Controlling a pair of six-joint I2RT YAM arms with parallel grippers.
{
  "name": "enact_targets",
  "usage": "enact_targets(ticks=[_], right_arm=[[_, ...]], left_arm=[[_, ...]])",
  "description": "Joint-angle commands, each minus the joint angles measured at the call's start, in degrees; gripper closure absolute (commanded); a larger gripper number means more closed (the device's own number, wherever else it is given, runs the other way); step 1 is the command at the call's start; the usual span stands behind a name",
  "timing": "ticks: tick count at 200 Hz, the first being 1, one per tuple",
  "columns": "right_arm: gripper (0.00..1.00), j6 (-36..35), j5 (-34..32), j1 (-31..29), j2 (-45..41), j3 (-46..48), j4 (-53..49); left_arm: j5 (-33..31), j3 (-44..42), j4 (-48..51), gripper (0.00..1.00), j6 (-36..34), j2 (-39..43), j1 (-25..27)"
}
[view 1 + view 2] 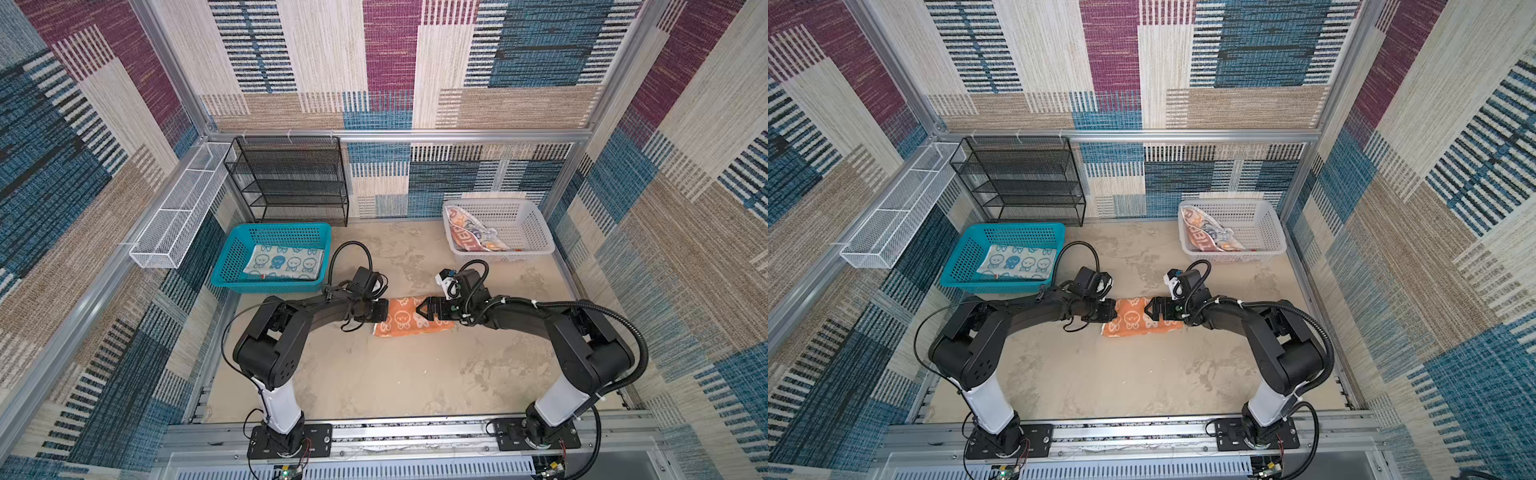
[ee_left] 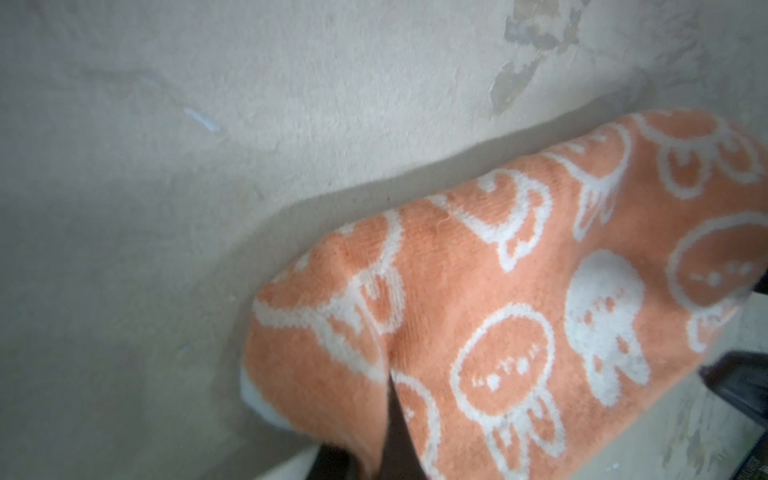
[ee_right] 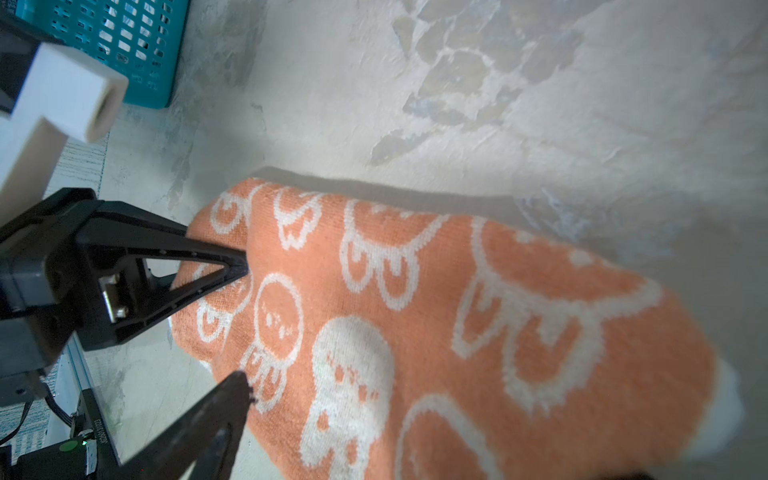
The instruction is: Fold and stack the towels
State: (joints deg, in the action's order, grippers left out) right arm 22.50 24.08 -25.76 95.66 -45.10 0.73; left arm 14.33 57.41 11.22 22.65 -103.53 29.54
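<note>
An orange towel (image 1: 409, 319) (image 1: 1138, 319) with white rabbit faces lies folded in a strip mid-table. My left gripper (image 1: 384, 311) (image 3: 243, 264) is shut on its left end, the cloth bunching at the pinch (image 2: 390, 440). My right gripper (image 1: 422, 311) (image 1: 1150, 309) stands open above the strip's right half, one fingertip (image 3: 237, 390) resting at the cloth's edge. A pale towel with blue rabbit faces (image 1: 284, 262) (image 1: 1017, 262) lies flat in the teal basket (image 1: 226, 266). A whitish lettered towel (image 1: 473, 232) (image 1: 1210, 235) sits crumpled in the white basket (image 1: 536, 232).
A black mesh shelf (image 1: 291, 183) stands at the back left behind the teal basket. A white wire tray (image 1: 183, 208) hangs on the left wall. Both arm bases sit on the front rail (image 1: 415, 432). Bare beige tabletop (image 1: 395, 382) stretches in front of the orange towel.
</note>
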Motion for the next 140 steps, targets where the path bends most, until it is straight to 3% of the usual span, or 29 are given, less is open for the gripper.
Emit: enact_targets(ticks=[1,87,140], right_arm=[[0.01,1.4,1.1,-0.2,0.0,0.5,-4.0],[0.01,1.5,1.4,-0.8,-1.2,0.8,-3.5],[0.01,-0.2,-0.1,-0.8,-0.7,-4.1,-6.4]], left_arm=[[-1.9,0.5,6.3,1.0,0.5,-1.0,0.1],[-8.7,9.0,17.2,1.0,-3.5,2.6,0.0],[-19.0,23.3,33.5,1.0,-9.1,-0.4,0.0]])
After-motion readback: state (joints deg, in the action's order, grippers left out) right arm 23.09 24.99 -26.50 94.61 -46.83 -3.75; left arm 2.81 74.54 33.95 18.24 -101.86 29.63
